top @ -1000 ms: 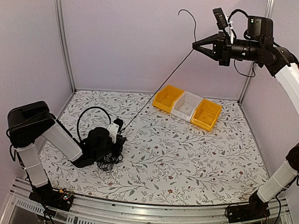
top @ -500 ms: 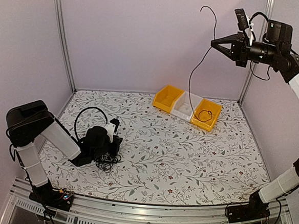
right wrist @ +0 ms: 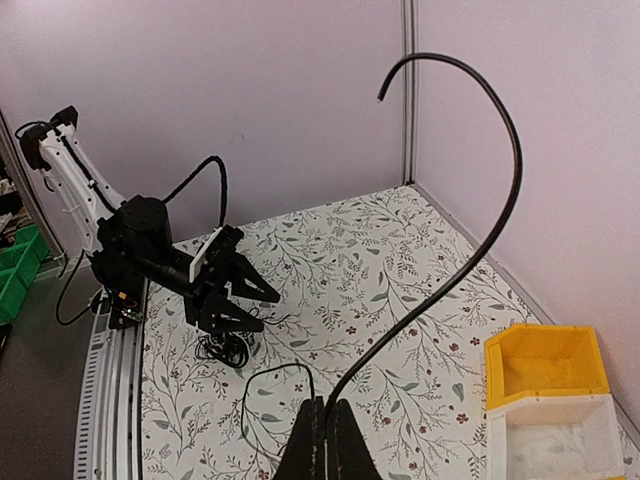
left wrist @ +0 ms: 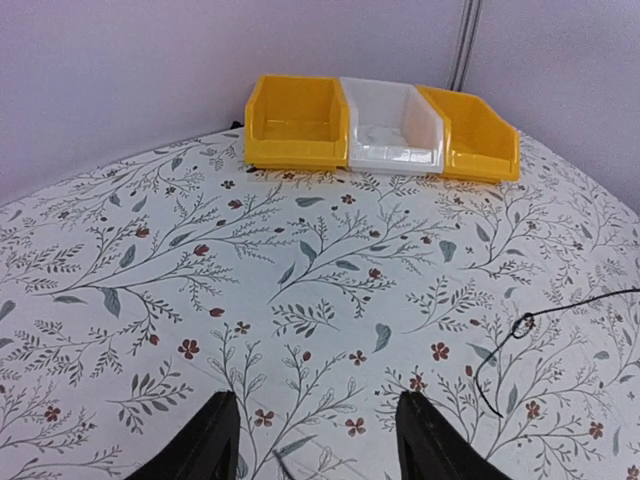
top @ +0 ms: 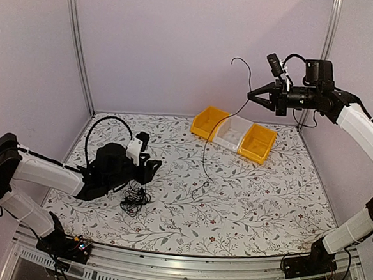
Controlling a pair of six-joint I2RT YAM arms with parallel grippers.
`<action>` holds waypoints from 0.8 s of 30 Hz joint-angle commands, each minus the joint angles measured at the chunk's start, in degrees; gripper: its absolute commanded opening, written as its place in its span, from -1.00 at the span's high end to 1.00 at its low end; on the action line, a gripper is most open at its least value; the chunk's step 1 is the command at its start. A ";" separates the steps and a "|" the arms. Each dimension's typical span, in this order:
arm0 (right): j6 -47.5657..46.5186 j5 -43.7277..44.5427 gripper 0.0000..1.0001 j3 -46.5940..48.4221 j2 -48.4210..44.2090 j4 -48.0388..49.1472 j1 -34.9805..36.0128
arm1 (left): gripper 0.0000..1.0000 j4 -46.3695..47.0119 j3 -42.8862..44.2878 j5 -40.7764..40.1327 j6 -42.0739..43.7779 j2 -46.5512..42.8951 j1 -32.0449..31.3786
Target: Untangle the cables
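**A:** Why is your right arm (top: 360,126) so high, up by the back wall?

**B:** The height is the point. Its jaws are pressed together on one thin cable (top: 204,153). From up there the strand hangs free down to the worktop (top: 271,203). Its lower end lies there in a small curl, well apart from the clump (top: 133,201). The short upper end arcs above the jaws.

**A:** And your left jaws?

**B:** Spread wide, with nothing held between them. The left wrist view shows patterned worktop and a dark cable end between the two fingers (left wrist: 214,442). They sit raised, above the clump. I'd judge a lower stance suits pinning the tangle while the other arm draws a strand out. With the jaws apart, though, you are holding nothing there now.

**A:** So where does the job stand?

**B:** One cable looks clear of the rest. The other thin wires lie knotted in the clump near your left arm, so most of the untangling is not yet done.

**A:** And the bins (top: 234,132)?

**B:** They stand in a row at the back: yellow, white, yellow. The hanging strand passes in front of them and seems to touch none. They may be where you lay it down, but that is only my guess. Mind the trailing end, which could swing back toward the clump.
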 commanded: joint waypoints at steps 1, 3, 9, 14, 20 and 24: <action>1.14 -0.86 1.00 -4.28 -0.72 5.10 -0.06 | -0.09 -2.31 2.51 2.60 1.67 -2.31 -1.16; 1.04 -0.78 1.00 -6.22 -0.36 6.14 -0.08 | -0.10 -2.15 3.49 4.31 1.72 -1.08 -1.33; 0.83 -0.82 1.00 -10.70 0.77 7.58 -0.06 | -0.12 -7.28 9.37 2.04 2.52 4.11 -4.47; -0.76 -0.48 1.00 -13.96 -0.38 5.52 -0.06 | -0.15 -14.32 13.71 0.74 3.41 5.80 -6.26; -2.26 0.60 1.00 -19.45 -3.18 3.95 -0.37 | -0.14 -12.81 20.83 4.29 5.86 15.78 -6.03; -4.72 1.02 1.00 -22.31 -5.71 0.10 -2.14 | -0.06 -13.37 26.78 8.50 5.54 24.29 -5.62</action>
